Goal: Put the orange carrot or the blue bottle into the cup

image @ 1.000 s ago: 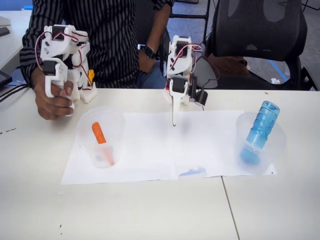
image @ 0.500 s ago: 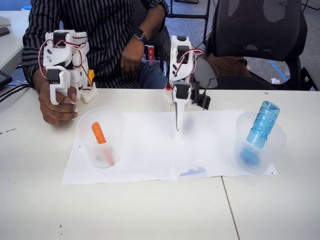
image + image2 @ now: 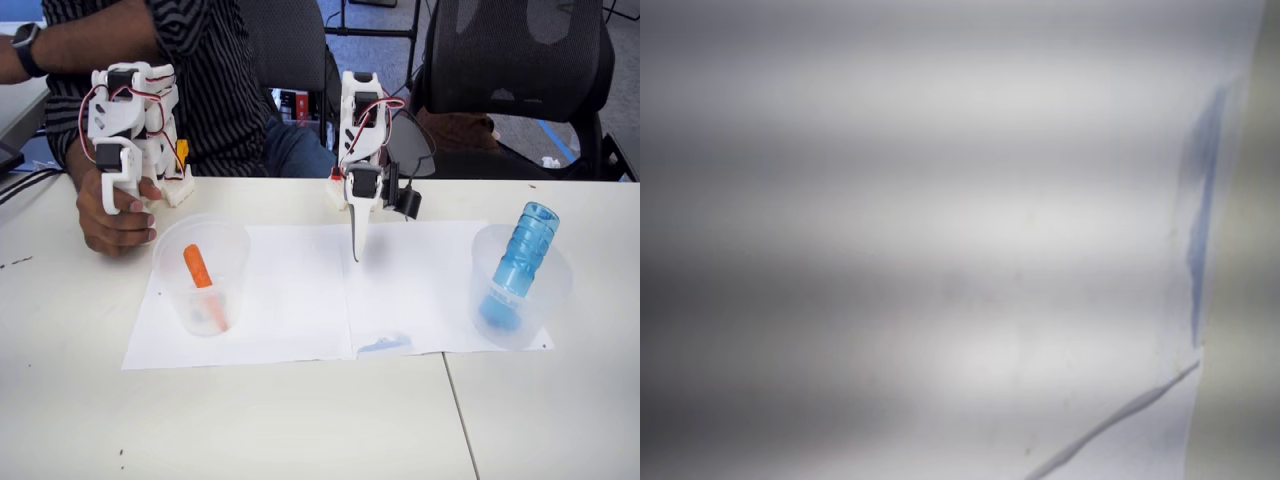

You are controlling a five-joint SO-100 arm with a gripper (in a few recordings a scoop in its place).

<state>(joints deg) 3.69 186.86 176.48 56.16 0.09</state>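
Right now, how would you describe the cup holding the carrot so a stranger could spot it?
In the fixed view, find the white paper on the table. At its left end stands a clear plastic cup. Unlike the similar cup at the right end, which holds a blue bottle, this one holds an orange carrot.

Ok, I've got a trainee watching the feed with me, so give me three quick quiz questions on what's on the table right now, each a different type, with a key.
1. True or false: the orange carrot lies flat on the white paper.
2. Multiple choice: where is the blue bottle? A) on its side on the table B) leaning inside the right-hand clear cup C) held in the hand
3. Fill in: in the fixed view the hand points down over the ____, between the two cups.

Key
1. False; it stands tilted inside the left-hand clear cup.
2. B
3. Paper; the hand carries nothing.
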